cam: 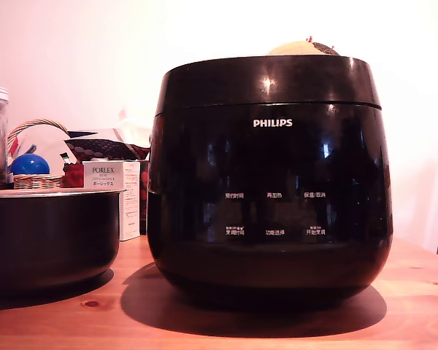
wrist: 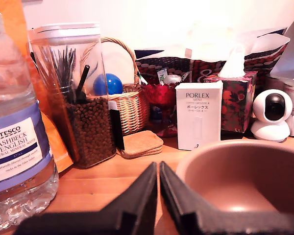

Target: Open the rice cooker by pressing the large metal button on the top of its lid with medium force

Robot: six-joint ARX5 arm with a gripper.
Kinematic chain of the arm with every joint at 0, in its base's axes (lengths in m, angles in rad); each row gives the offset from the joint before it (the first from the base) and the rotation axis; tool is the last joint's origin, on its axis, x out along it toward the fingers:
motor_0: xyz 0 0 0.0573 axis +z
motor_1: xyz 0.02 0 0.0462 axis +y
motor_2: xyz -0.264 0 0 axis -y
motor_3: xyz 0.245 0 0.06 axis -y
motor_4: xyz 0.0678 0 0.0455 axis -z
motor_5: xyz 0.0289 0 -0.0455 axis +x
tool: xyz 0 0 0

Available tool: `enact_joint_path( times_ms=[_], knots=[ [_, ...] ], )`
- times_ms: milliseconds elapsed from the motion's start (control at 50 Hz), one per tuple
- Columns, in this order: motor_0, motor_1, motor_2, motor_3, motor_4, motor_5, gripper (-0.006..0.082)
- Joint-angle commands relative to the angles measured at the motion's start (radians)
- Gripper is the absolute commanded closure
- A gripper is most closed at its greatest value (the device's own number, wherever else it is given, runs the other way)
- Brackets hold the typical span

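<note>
In the exterior view a black pot [cam: 47,237] is sitting at the table's [cam: 416,292] left edge, the rice cooker [cam: 269,182] standing mid-table, its lid [cam: 266,82] lying closed. The gripper [wrist: 158,169] is showing narrow jaws, tips nearly touching, holding nothing.

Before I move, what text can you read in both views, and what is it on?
"PHILIPS": front of the rice cooker.
Six small white Chinese labels below it: too small to read.
"PORLEX MINI": white box; smaller lines beneath are blurred.
"TESCO ASHBECK ENGLISH NATURAL MINERAL WATER", "STILL": water bottle; the finer print is unreadable.
</note>
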Motion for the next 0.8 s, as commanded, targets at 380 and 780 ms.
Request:
enact_joint_path(
  times_ms=[380, 780],
  knots=[
    [0.050, -0.010, 0.034, 0.125, 0.386, -0.419, 0.0786],
    [-0.064, 0.136, 0.196, 0.111, 0.825, -0.578, 0.0786]
  ],
)
